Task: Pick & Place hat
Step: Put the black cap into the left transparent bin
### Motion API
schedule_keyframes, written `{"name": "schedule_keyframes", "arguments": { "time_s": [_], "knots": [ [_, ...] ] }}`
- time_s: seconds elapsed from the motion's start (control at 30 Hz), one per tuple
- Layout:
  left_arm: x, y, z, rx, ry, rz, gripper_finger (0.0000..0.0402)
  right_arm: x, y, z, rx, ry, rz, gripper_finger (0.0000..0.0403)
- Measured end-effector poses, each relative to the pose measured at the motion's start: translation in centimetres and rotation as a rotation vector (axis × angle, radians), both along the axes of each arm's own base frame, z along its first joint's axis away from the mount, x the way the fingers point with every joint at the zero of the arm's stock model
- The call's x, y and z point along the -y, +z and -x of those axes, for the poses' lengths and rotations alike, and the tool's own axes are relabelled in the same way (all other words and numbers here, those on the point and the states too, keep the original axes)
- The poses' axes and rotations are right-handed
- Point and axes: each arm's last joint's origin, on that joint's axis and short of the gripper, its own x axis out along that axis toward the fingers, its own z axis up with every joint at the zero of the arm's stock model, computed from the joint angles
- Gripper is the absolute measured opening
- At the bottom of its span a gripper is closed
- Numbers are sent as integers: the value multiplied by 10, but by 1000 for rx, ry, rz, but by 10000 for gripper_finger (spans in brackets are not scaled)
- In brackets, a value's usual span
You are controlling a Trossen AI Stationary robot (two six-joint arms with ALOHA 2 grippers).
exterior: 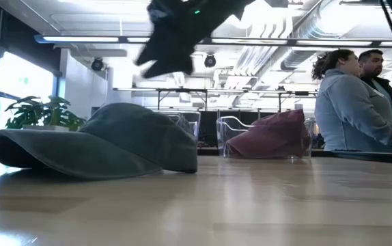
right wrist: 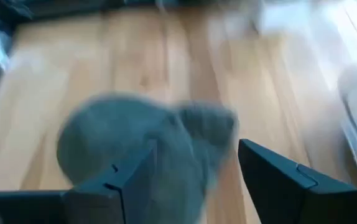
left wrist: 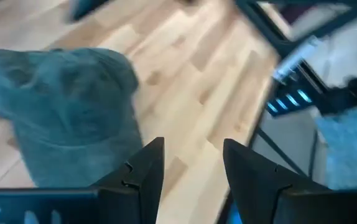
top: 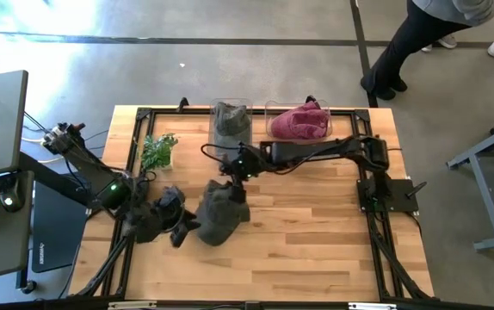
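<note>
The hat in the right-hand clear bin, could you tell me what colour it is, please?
Dusty maroon hat, clearest in the high view.

Bare table (top: 316, 232) lies open right of the grey cap (top: 221, 215), while two clear bins (top: 230, 125) and a plant (top: 158, 151) crowd the far edge

A grey-green cap (top: 222, 212) lay flat on the wooden table (top: 316, 232), near its middle, crown up and brim pointing toward the left edge. A second grey cap (top: 230, 125) sat inside a clear bin (top: 214, 110) at the back, and a maroon cap (top: 299, 122) sat in the clear bin (top: 270, 110) beside it.
</note>
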Motion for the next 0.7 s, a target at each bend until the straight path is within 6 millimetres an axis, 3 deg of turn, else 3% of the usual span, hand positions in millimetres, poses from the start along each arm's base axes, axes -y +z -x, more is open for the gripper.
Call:
{"name": "schedule_keyframes", "arguments": {
  "time_s": [0.13,0.33,0.5,0.7],
  "knots": [
    [-21,-5,-10,-97,59,40,158,-17,15,28,-169,-57,-1,218],
    [-67,-18,-38,-248,34,-22,158,-66,31,75,-415,-109,80,188],
    [-115,-27,-56,-320,-32,-20,173,-111,54,113,-430,-231,102,165],
    [-164,-56,-87,-366,-184,13,246,-162,77,159,-319,-391,90,147]
  ]
}}
